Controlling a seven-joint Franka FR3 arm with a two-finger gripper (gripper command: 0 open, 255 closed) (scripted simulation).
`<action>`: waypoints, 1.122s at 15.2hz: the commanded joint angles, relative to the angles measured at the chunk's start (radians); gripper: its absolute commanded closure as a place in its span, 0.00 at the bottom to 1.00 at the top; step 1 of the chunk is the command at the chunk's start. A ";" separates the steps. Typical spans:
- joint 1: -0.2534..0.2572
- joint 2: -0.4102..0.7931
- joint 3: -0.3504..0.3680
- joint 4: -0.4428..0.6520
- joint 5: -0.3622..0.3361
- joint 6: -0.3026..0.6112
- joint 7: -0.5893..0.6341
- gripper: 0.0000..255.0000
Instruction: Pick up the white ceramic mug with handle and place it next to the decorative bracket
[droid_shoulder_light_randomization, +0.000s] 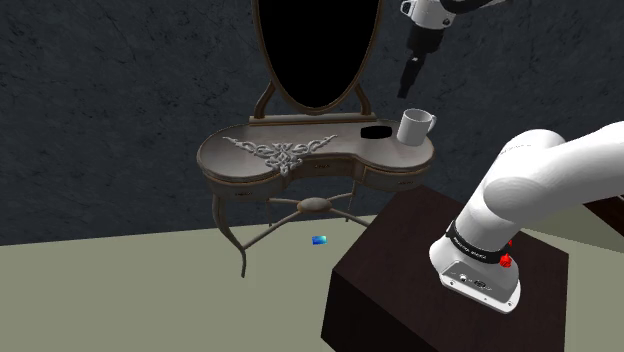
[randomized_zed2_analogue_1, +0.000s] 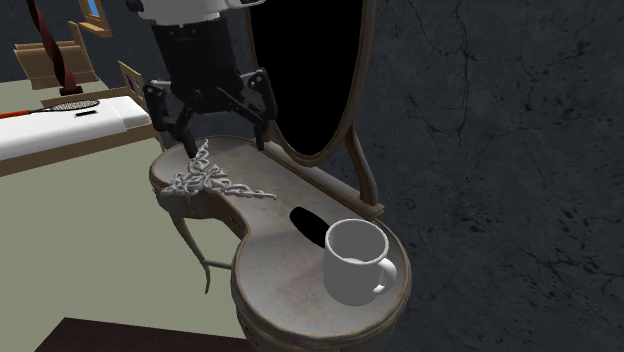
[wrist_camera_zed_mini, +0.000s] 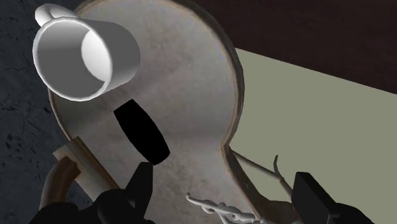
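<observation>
Mug (droid_shoulder_light_randomization: 415, 127) (randomized_zed2_analogue_1: 355, 262) (wrist_camera_zed_mini: 86, 57): plain white, upright, mouth up. It stands on the end lobe of the dressing table (droid_shoulder_light_randomization: 230, 165) (randomized_zed2_analogue_1: 290, 290) (wrist_camera_zed_mini: 191, 83), at the shoulder view's right. Handle at roughly 2 o'clock in the shoulder view and 4 o'clock in the second exterior view.

Gripper (droid_shoulder_light_randomization: 406, 92) (randomized_zed2_analogue_1: 213, 135) (wrist_camera_zed_mini: 226, 191): in the air, well clear of the mug and touching nothing. Fingers spread wide with nothing between them. In the shoulder view the mug sits at about 6 o'clock from the fingertips. In the second exterior view it sits at about 4 o'clock, well apart. In the wrist view the mug lies far ahead of the fingers, beyond the black patch.

Arm: a bulky white link rises from the dark stand (droid_shoulder_light_randomization: 420, 260) and leaves the shoulder view at about 2 o'clock. The wrist comes in at the top edge, hand pointing down toward roughly 7 o'clock.

Black patch (droid_shoulder_light_randomization: 376, 131) (randomized_zed2_analogue_1: 310, 225) (wrist_camera_zed_mini: 141, 132): on the tabletop, just beside the mug at 9 o'clock in the shoulder view.

Decorative bracket (droid_shoulder_light_randomization: 282, 151) (randomized_zed2_analogue_1: 215, 182) (wrist_camera_zed_mini: 219, 210): pale scrollwork, flat on the tabletop, farther along at 9 o'clock, well apart from the mug.

Oval mirror (droid_shoulder_light_randomization: 318, 50) (randomized_zed2_analogue_1: 305, 80): stands at the table's back edge, its face a black area.
</observation>
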 joint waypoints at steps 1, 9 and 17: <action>-0.014 0.023 -0.048 -0.019 -0.023 0.036 -0.043 0.00; -0.054 0.183 -0.246 -0.052 -0.101 0.197 -0.214 0.00; -0.049 0.362 -0.397 -0.046 -0.113 0.348 -0.344 0.00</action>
